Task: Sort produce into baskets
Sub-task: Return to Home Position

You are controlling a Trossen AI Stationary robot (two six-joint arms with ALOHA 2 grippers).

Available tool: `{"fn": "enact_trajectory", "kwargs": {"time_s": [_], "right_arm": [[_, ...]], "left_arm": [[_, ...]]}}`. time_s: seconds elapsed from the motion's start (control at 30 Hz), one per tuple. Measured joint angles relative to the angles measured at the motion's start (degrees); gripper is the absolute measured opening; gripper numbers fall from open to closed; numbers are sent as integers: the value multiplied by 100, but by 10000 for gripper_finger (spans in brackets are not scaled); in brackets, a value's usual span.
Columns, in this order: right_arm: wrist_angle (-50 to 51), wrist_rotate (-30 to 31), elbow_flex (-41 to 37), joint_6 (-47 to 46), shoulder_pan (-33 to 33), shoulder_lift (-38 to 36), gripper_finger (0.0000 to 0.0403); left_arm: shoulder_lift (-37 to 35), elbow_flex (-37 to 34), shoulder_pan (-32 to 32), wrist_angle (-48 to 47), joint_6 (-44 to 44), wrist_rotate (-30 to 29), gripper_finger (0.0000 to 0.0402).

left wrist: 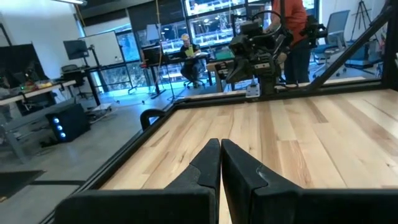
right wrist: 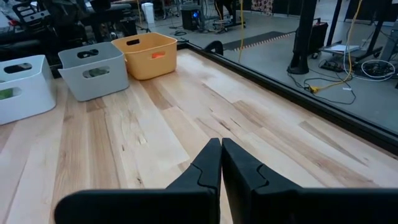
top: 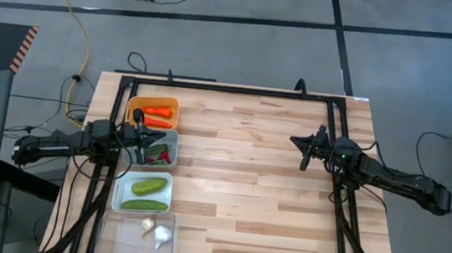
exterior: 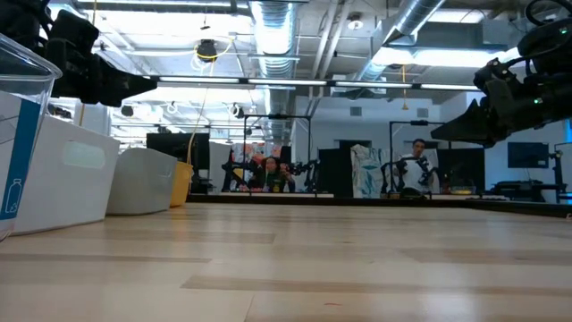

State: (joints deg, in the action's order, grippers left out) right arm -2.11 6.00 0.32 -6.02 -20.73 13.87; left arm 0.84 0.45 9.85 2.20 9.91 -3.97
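Left gripper [left wrist: 220, 144]: hung raised over the grey bin [right wrist: 99, 84], on the side nearest its own arm; clenched tight, finger against finger, grasping nothing.
Yellow-orange bin [right wrist: 149, 59]: stood just beside the grey bin, at one end of the row of four; held orange carrots [top: 158, 117] lying across it.
Grey bin: stood second in the row, against the table's left edge; held red and green chili peppers [top: 155, 156], partly hidden under the left gripper in the high view.
White bin [right wrist: 22, 93]: stood just beside the grey bin, on the side away from the yellow-orange bin; held two green cucumbers [top: 149, 187] lying side by side.
Clear bin [top: 112, 245]: stood one place past the white bin from the grey bin, at the other end of the row; held whitish garlic bulbs [top: 162, 236], close to one wall.
Table [top: 253, 188]: pale wooden planks, reaching from the grey bin across to the right arm.
Right gripper [right wrist: 220, 144]: hung well apart from the grey bin, on the opposite side of the table, raised off the wood and pointed back toward the bins; clenched shut, grasping nothing.
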Motion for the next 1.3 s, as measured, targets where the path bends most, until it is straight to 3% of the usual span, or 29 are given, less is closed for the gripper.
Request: {"fn": "enact_trajectory", "kwargs": {"time_s": [1.3], "right_arm": [[-2, 0, 0, -2, 0, 0, 43]], "left_arm": [[0, -7, 0, 2, -92, -4, 0]]}}
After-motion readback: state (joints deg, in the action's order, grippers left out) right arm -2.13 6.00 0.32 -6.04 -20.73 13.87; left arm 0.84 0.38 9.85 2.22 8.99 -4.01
